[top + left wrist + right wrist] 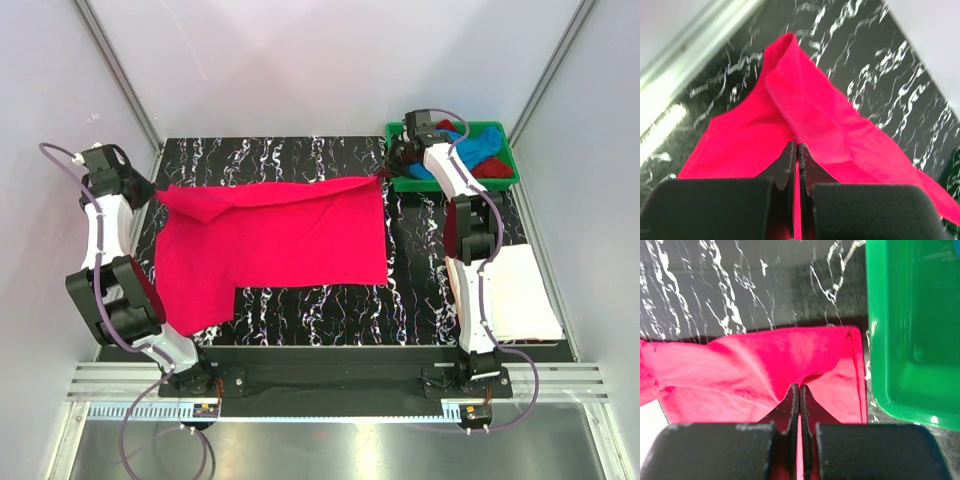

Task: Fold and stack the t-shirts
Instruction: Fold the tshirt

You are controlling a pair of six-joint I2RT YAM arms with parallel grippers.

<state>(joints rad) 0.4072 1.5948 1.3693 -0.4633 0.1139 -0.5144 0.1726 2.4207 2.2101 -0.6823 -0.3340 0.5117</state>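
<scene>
The hot pink t-shirt [270, 240] lies spread across the black marbled table. My left gripper [150, 192] is shut on its far left corner; the left wrist view shows pink cloth [805, 120] pinched between the fingertips. My right gripper [395, 165] is shut on the far right corner, with pink cloth [765, 370] pinched there too. The sky blue t-shirt [480, 148] and the dark red t-shirt [495, 168] lie crumpled in the green tray. A folded white t-shirt [520, 292] lies at the near right.
The green plastic tray [455, 183] stands at the far right corner, right beside my right gripper; its wall shows in the right wrist view [910, 340]. Metal frame posts and white walls enclose the table.
</scene>
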